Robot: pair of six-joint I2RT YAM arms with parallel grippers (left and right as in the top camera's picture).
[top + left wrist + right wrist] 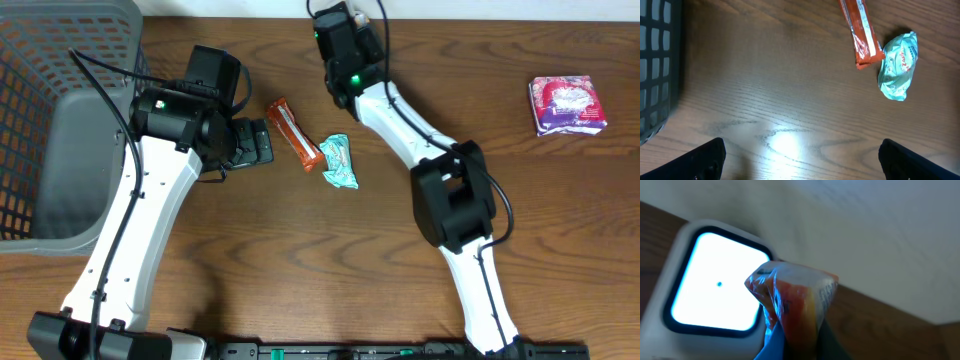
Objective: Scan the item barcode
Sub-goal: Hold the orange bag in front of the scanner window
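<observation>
One packet (790, 305) is clamped in the right fingers (832, 345) at the far edge of the surface (330, 260), overlapping the lit scanner window (715, 285). Its barcode should squarely face the glass, held steady. Left fingers (705, 160) stand wide apart, empty.

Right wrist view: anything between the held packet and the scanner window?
Nothing visible. The packet is held up in front of the lit scanner window and overlaps its right edge in this view. No other object sits between them. How far apart they are cannot be told from this view.
</observation>
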